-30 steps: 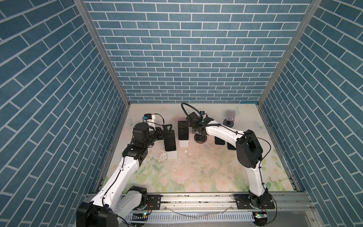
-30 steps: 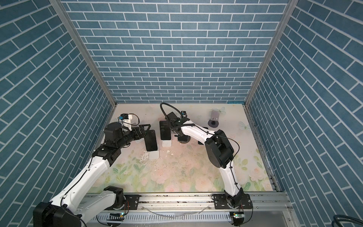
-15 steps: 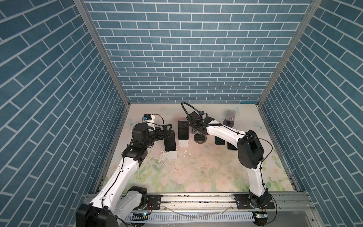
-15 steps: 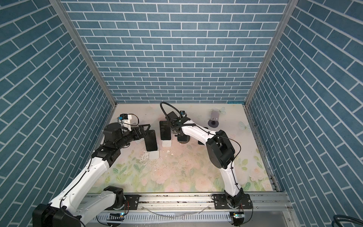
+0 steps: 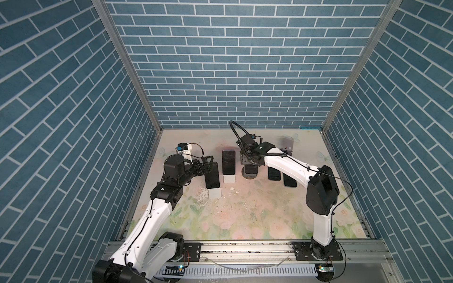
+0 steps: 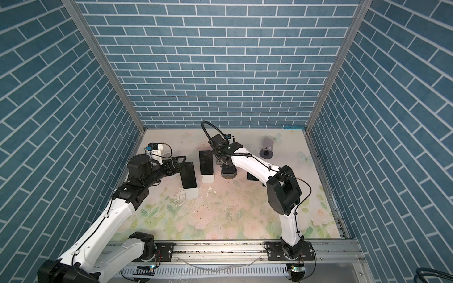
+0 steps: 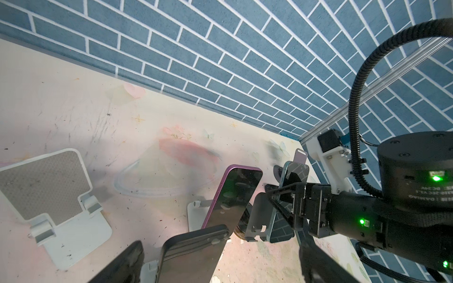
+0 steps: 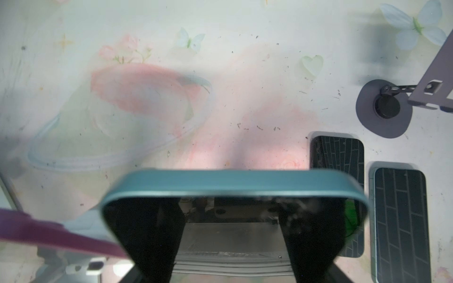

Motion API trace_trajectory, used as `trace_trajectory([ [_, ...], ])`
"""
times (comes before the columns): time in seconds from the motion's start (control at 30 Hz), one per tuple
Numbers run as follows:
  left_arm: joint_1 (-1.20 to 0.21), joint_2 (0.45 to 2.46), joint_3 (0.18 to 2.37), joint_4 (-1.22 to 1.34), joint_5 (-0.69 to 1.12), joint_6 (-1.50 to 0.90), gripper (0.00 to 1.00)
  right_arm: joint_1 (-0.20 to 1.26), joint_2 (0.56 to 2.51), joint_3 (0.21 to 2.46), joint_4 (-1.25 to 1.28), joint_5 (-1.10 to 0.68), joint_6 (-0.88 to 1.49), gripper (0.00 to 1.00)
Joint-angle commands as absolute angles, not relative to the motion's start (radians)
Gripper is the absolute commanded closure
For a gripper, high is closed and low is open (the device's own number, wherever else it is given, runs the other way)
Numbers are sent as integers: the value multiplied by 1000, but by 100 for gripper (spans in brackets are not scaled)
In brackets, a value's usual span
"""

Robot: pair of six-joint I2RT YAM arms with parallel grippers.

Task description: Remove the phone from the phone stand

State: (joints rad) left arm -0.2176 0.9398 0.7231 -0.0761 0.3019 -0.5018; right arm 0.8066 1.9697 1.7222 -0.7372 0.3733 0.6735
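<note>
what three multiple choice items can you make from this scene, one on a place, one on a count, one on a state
1. Where is the teal phone? A lying flat B between the fingers of the right gripper C standing free, untouched
2. How many phones lie flat on the table? A one B four C two
3. The left gripper is: A open B shut C out of view
Key: 1 B, the right wrist view shows its teal edge spanning the fingers; 2 C, two flat phones lie side by side; 3 A, its jaws stand wide by the black phone.
</note>
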Motion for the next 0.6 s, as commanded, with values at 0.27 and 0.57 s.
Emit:
trace_trajectory([
  [0.27,-230,898,748,-131,258,-480,0,740,1827,1667,-765,312,641,65],
  [0.57,-266,936,792,-157,240,-448,0,657,1720,1551,-740,219,635,66],
])
